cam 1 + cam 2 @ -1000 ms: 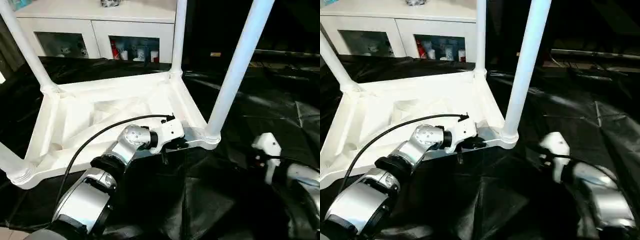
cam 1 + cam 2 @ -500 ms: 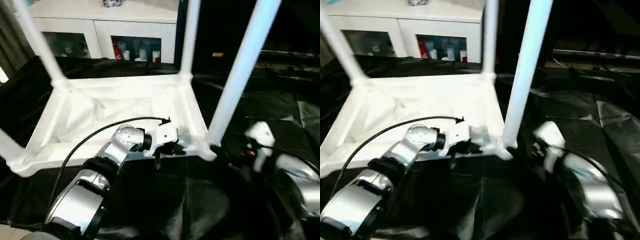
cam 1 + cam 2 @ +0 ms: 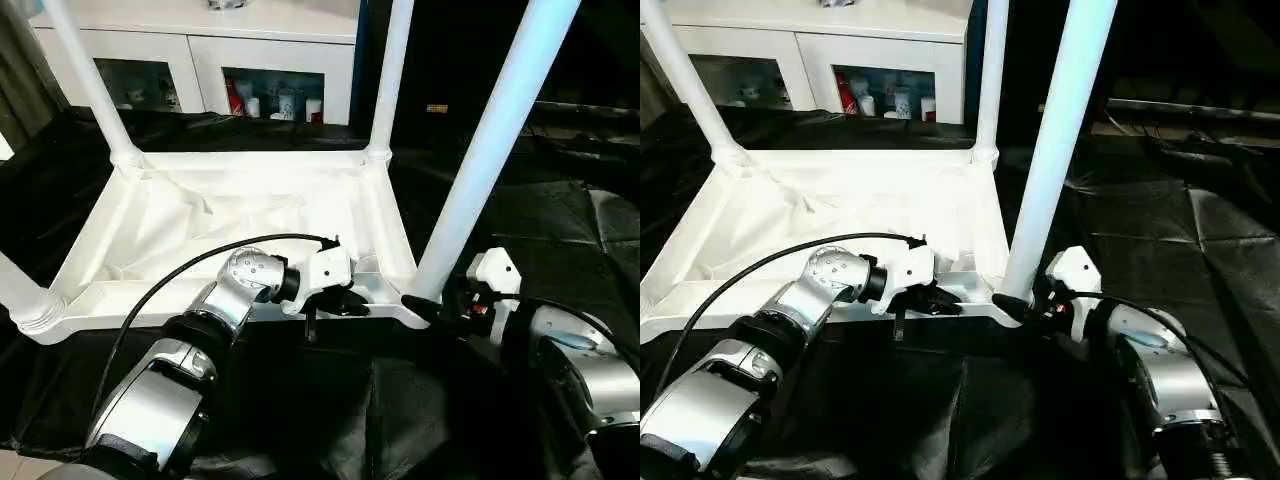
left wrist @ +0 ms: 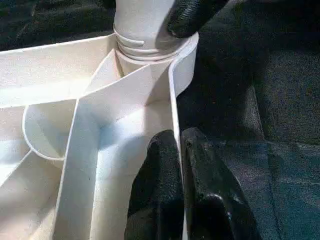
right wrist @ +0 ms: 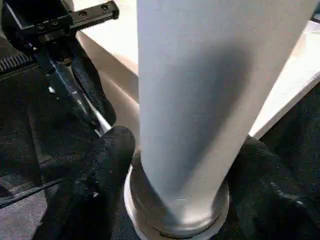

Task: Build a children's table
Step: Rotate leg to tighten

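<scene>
Left gripper [image 4: 181, 165] pinching table [image 3: 110, 215] rim near corner leg [image 3: 490, 150]. Right gripper [image 5: 175, 165] straddling leg's collar; contact unclear. Probably light, stiff, slippery: grip low.

The children's table [image 3: 840, 215] lies upside down on black sheeting [image 3: 1200, 230], the left gripper [image 3: 930, 298] at its near rim, the right gripper [image 3: 1025, 308] at the nearest leg's [image 3: 1055, 150] base

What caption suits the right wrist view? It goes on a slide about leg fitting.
Right gripper fingers straddle the collared base of a white table leg, while the left gripper pinches the tabletop rim.
</scene>
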{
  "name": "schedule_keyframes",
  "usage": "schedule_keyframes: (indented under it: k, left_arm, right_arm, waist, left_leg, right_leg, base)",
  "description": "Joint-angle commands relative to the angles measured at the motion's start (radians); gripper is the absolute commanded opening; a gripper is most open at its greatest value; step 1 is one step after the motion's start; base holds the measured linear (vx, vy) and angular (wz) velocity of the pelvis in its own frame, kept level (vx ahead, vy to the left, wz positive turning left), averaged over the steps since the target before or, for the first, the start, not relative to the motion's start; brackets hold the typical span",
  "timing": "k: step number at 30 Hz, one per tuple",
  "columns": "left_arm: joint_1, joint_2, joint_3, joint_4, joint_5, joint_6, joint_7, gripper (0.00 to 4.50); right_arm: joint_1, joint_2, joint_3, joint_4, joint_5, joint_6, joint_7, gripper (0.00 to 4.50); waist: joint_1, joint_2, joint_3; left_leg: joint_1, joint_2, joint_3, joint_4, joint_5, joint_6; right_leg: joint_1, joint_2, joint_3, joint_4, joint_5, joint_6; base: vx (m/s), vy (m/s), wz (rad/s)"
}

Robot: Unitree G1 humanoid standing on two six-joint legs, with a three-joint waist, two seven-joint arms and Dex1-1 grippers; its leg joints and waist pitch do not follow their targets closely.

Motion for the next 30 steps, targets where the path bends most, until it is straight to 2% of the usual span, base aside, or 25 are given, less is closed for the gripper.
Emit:
schedule_keyframes:
  k: [1,7,11,13,14,15,16,17,18,19,20,21,22,23,24,25,26,27,28,29,30]
  left_arm:
    - [0.046,0.011,-0.061,0.043,0.047,0.020,-0.044,0.00]
    - [0.049,0.011,-0.057,0.045,0.046,0.030,-0.029,0.00]
    - [0.040,0.002,-0.045,0.063,0.055,0.060,0.046,0.00]
    - [0.024,-0.020,-0.025,0.089,0.055,0.085,0.134,0.00]
    - [0.024,-0.020,-0.025,0.089,0.055,0.085,0.134,0.00]
    - [0.012,-0.047,-0.019,0.107,0.064,0.111,0.217,0.00]
    - [0.012,-0.047,-0.019,0.107,0.064,0.111,0.217,0.00]
    - [0.002,-0.082,-0.012,0.120,0.070,0.141,0.303,0.00]
    - [-0.002,-0.098,-0.007,0.125,0.069,0.154,0.340,0.00]
    - [-0.005,-0.109,-0.004,0.127,0.068,0.162,0.362,0.00]
    - [-0.005,-0.109,-0.004,0.127,0.068,0.162,0.362,0.00]
    - [-0.009,-0.144,0.001,0.133,0.064,0.177,0.416,0.00]
    - [-0.007,-0.157,0.002,0.131,0.062,0.178,0.428,0.00]
    - [-0.003,-0.171,0.001,0.128,0.058,0.175,0.428,0.00]
    - [0.000,-0.181,-0.002,0.126,0.055,0.170,0.419,0.00]
    - [0.000,-0.181,-0.002,0.125,0.055,0.170,0.419,0.00]
    - [0.000,-0.182,-0.004,0.125,0.056,0.162,0.417,0.00]
    - [0.000,-0.181,-0.006,0.126,0.058,0.158,0.417,0.00]
    - [0.001,-0.178,-0.007,0.126,0.058,0.152,0.409,0.00]
    - [0.002,-0.175,-0.007,0.126,0.058,0.150,0.404,0.00]
    - [0.004,-0.158,-0.007,0.123,0.057,0.144,0.375,0.00]
  right_arm:
    - [-0.013,0.004,0.010,0.008,-0.011,-0.015,0.008,2.60]
    - [-0.002,0.022,0.015,0.017,-0.007,-0.012,0.000,2.23]
    - [0.023,0.069,0.016,0.029,-0.017,0.007,-0.073,2.10]
    - [0.036,0.142,0.002,0.068,-0.043,0.014,-0.202,2.07]
    - [0.036,0.142,0.002,0.068,-0.043,0.014,-0.202,2.07]
    - [0.039,0.223,-0.014,0.109,-0.067,0.020,-0.345,2.06]
    - [0.039,0.223,-0.014,0.109,-0.067,0.020,-0.345,2.06]
    - [0.023,0.301,-0.029,0.154,-0.092,0.034,-0.486,2.04]
    - [0.012,0.333,-0.034,0.176,-0.102,0.041,-0.546,2.04]
    - [0.004,0.353,-0.038,0.188,-0.109,0.044,-0.581,2.04]
    - [0.004,0.353,-0.038,0.188,-0.109,0.044,-0.581,2.04]
    - [-0.029,0.408,-0.024,0.226,-0.133,0.056,-0.659,2.04]
    - [-0.041,0.424,-0.007,0.233,-0.146,0.054,-0.670,2.04]
    - [-0.052,0.437,0.018,0.237,-0.166,0.044,-0.671,2.04]
    - [-0.062,0.448,0.043,0.240,-0.186,0.023,-0.661,2.04]
    - [-0.062,0.448,0.044,0.240,-0.186,0.023,-0.660,2.38]
    - [-0.066,0.451,0.048,0.242,-0.186,0.012,-0.648,2.58]
    - [-0.068,0.455,0.046,0.245,-0.184,0.006,-0.644,2.58]
    - [-0.072,0.456,0.045,0.247,-0.182,-0.003,-0.634,2.72]
    - [-0.075,0.455,0.047,0.249,-0.186,-0.009,-0.631,2.78]
    - [-0.083,0.434,0.059,0.246,-0.196,-0.027,-0.597,2.88]
  waist:
    - [0.000,-0.022,-0.040]
    - [-0.001,-0.021,-0.039]
    - [-0.004,-0.016,-0.036]
    - [-0.009,-0.015,-0.031]
    - [-0.013,-0.016,-0.028]
    - [-0.017,-0.013,-0.022]
    - [-0.019,-0.012,-0.019]
    - [-0.022,0.010,-0.016]
    - [-0.037,-0.002,-0.009]
    - [-0.045,-0.004,-0.008]
    - [-0.053,-0.004,-0.010]
    - [-0.059,-0.002,-0.011]
    - [-0.061,0.013,-0.013]
    - [-0.071,0.006,-0.015]
    - [-0.077,0.015,-0.013]
    - [-0.079,0.009,-0.014]
    - [-0.080,0.008,-0.015]
    - [-0.080,0.009,-0.018]
    - [-0.079,0.003,-0.020]
    - [-0.078,0.007,-0.019]
    - [-0.077,0.003,-0.020]
  left_leg:
    - [0.004,0.027,-0.007,-0.051,-0.133,0.126]
    - [0.005,0.027,-0.007,-0.051,-0.141,0.124]
    - [0.007,0.027,-0.008,-0.055,-0.177,0.102]
    - [0.009,0.027,-0.008,-0.062,-0.220,0.079]
    - [0.014,0.025,-0.010,-0.067,-0.266,0.052]
    - [0.012,0.025,-0.016,-0.074,-0.314,0.028]
    - [0.017,0.025,-0.015,-0.076,-0.347,0.015]
    - [0.032,0.024,-0.021,-0.077,-0.412,-0.014]
    - [0.032,0.020,-0.028,-0.082,-0.482,-0.035]
    - [0.034,0.018,-0.032,-0.083,-0.517,-0.043]
    - [0.044,0.015,-0.040,-0.082,-0.563,-0.044]
    - [0.042,0.014,-0.043,-0.083,-0.569,-0.036]
    - [0.043,0.014,-0.045,-0.085,-0.569,-0.039]
    - [0.035,0.014,-0.049,-0.090,-0.567,-0.038]
    - [0.031,0.013,-0.053,-0.093,-0.583,-0.037]
    - [0.031,0.012,-0.053,-0.092,-0.587,-0.034]
    - [0.034,0.010,-0.056,-0.092,-0.594,-0.023]
    - [0.028,0.011,-0.056,-0.094,-0.572,-0.013]
    - [0.027,0.011,-0.053,-0.093,-0.559,-0.008]
    - [0.025,0.012,-0.050,-0.093,-0.546,-0.004]
    - [0.020,0.012,-0.050,-0.094,-0.533,0.001]
  right_leg:
    - [0.040,-0.042,0.025,-0.047,-0.017,-0.282]
    - [0.039,-0.042,0.025,-0.048,-0.028,-0.284]
    - [0.036,-0.041,0.025,-0.053,-0.071,-0.279]
    - [0.032,-0.043,0.026,-0.063,-0.150,-0.264]
    - [0.029,-0.042,0.025,-0.071,-0.226,-0.248]
    - [0.028,-0.042,0.023,-0.078,-0.326,-0.217]
    - [0.021,-0.042,0.023,-0.085,-0.378,-0.201]
    - [0.007,-0.047,0.026,-0.095,-0.464,-0.180]
    - [0.004,-0.042,0.019,-0.104,-0.529,-0.153]
    - [0.004,-0.038,0.013,-0.109,-0.575,-0.129]
    - [0.000,-0.040,0.007,-0.119,-0.633,-0.097]
    - [0.002,-0.041,0.007,-0.124,-0.634,-0.085]
    - [0.002,-0.042,0.007,-0.122,-0.615,-0.091]
    - [0.009,-0.040,0.002,-0.123,-0.586,-0.092]
    - [0.011,-0.039,0.001,-0.123,-0.572,-0.094]
    - [0.010,-0.038,0.003,-0.126,-0.566,-0.094]
    - [0.008,-0.038,0.006,-0.126,-0.553,-0.101]
    - [0.013,-0.040,0.009,-0.122,-0.517,-0.114]
    - [0.012,-0.040,0.011,-0.122,-0.498,-0.122]
    - [0.011,-0.040,0.014,-0.118,-0.467,-0.138]
    - [0.014,-0.042,0.015,-0.114,-0.452,-0.148]
  base:
    - [0.000,0.000,0.00]
    - [0.000,0.000,0.00]
    - [0.000,0.000,0.00]
    - [0.000,0.000,0.00]
    - [0.000,0.000,0.00]
    - [0.000,0.000,0.00]
    - [0.000,0.000,0.00]
    - [0.000,0.000,0.00]
    - [-0.060,0.005,-0.01]
    - [-0.073,0.019,-0.08]
    - [-0.073,0.019,-0.08]
    - [0.000,0.000,0.00]
    - [0.000,0.000,0.00]
    - [0.000,0.000,0.00]
    - [0.000,0.000,0.00]
    - [0.000,0.000,0.00]
    - [0.000,0.000,0.00]
    - [0.000,0.000,0.00]
    - [0.000,0.000,0.00]
    - [0.000,0.000,0.00]
    - [0.000,0.000,0.00]
